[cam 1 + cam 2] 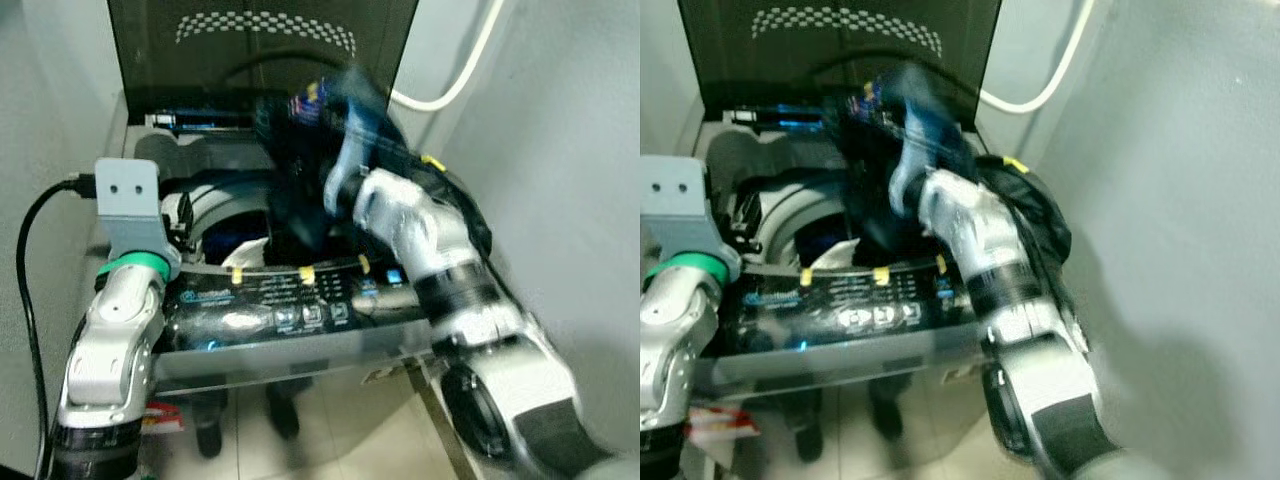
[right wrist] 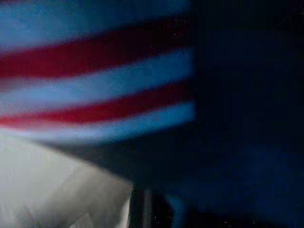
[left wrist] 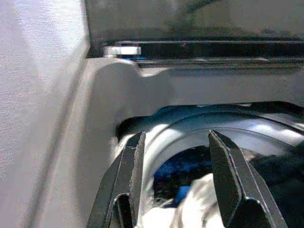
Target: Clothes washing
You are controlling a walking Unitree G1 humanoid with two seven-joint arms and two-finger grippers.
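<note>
- Right gripper (image 1: 335,105) is lifting a dark blue garment (image 1: 300,190) over the washing machine drum (image 3: 266,128); jaws hidden, state unclear.
- Trailing cloth risks snagging on the control panel (image 1: 290,300).
- Left gripper (image 3: 175,161), jaws apart and empty, is hovering at the drum's left rim.

Glossy black plastic control panel (image 1: 290,305); soft dark-blue cloth garment (image 1: 300,170); smooth grey plastic washer top (image 3: 95,109).

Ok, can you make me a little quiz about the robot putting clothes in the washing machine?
1. True or false: the washing machine lid is shut.
2. Which arm carries the dark blue garment over the drum: A left, B right?
3. Fill in: the left gripper has its fingers ____.

Key: 1 false, the lid stands up. 2 B, the right arm lifts it, blurred. 3 open, above the white cloth in the drum.
</note>
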